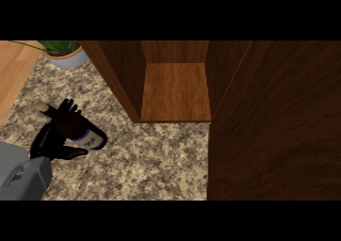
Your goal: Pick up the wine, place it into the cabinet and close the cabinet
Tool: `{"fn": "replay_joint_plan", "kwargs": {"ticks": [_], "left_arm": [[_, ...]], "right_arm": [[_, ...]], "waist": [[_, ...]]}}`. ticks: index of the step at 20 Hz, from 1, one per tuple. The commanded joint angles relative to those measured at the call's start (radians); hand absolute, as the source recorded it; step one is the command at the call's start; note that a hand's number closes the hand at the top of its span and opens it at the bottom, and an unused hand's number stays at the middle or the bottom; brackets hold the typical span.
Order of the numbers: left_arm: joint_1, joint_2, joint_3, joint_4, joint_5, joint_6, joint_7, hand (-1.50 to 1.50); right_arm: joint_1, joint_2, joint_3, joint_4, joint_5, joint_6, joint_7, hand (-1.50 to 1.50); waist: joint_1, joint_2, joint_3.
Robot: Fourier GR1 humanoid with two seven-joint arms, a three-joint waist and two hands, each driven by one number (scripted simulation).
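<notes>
The wine bottle (90,134) is dark with a pale label and a cork at its upper-left end, and it sits at the left of the speckled counter (152,160). My left hand (48,143) is at the bottle. Its straight fingers (68,106) show past the bottle's far side and the thumb (74,153) points right under the label. I cannot tell whether the bottle is lifted. The wooden cabinet (174,89) stands open to the right of the bottle, with its inner shelf bare. My right hand is out of view.
The cabinet's open door (284,127) fills the right side as a tall dark wood panel. A potted plant (65,55) stands at the back left. A light wood surface (8,75) borders the counter's left edge.
</notes>
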State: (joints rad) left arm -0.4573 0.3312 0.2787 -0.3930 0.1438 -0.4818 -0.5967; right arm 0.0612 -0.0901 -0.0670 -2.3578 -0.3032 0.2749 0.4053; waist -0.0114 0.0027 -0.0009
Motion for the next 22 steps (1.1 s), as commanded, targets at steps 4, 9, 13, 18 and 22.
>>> {"fn": "replay_joint_plan", "kwargs": {"ticks": [4, 9, 13, 18, 22], "left_arm": [[-0.058, 0.007, 0.032, 0.161, 0.008, -0.060, -0.080, -1.50], [-0.049, 0.016, 0.033, 0.160, 0.021, -0.131, -0.075, -1.50], [-0.034, -0.042, 0.015, 0.168, -0.002, -0.079, -0.131, -1.50], [-0.031, -0.028, 0.013, 0.182, -0.007, -0.113, -0.140, 1.50], [-0.059, -0.011, 0.014, 0.195, -0.003, -0.158, -0.108, 1.50]], "right_arm": [[-0.023, 0.005, -0.002, 0.040, 0.011, 0.010, -0.021, -1.50], [-0.022, 0.000, 0.006, 0.001, 0.004, 0.003, 0.016, -1.50], [-0.056, 0.002, 0.002, -0.031, 0.001, -0.037, 0.052, -1.50], [0.082, 0.031, 0.067, -0.105, 0.045, 0.004, 0.029, -1.50], [-0.020, 0.034, 0.029, 0.025, 0.063, -0.013, -0.030, -1.50]], "waist": [[-0.007, 0.005, -0.001], [-0.004, 0.003, -0.001], [-0.005, 0.003, -0.001], [-0.011, 0.002, -0.001], [-0.007, 0.005, -0.002]]}}
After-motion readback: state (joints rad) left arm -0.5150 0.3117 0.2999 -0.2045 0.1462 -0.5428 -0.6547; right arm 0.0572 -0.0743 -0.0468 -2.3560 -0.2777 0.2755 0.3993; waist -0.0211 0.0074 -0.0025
